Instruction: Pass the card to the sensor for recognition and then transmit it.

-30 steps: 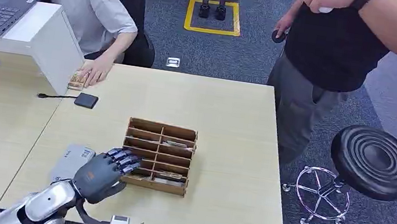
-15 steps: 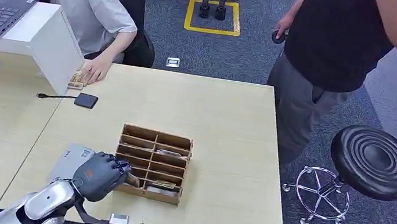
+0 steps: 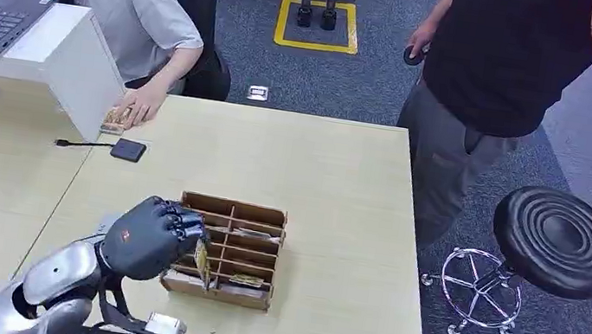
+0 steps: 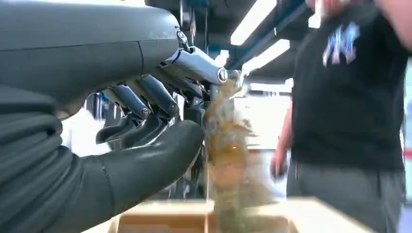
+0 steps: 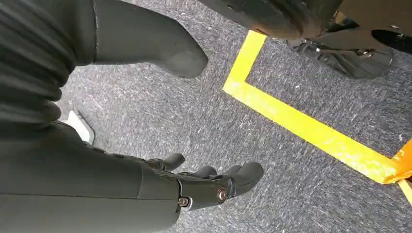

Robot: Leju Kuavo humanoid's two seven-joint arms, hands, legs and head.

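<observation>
L hand (image 3: 150, 236) pinches a brownish card (image 3: 202, 266) btw thumb and fingers, card hanging edge-down just off the fingertips and above the near-left corner of the wooden slotted tray (image 3: 261, 215); in the wrist view card (image 4: 228, 160) is blurred, so print unreadable. R hand (image 5: 214, 187) hangs over grey carpet near a yellow floor line (image 5: 301, 124), fingers apart w/ a loose curl, nothing in it. Beyond L hand: black sensor pad (image 3: 128, 150) w/ cable at the table's far-left side, seated person's hand (image 3: 137, 104) past it, standing person (image 3: 499, 64) at the far-right edge.
</observation>
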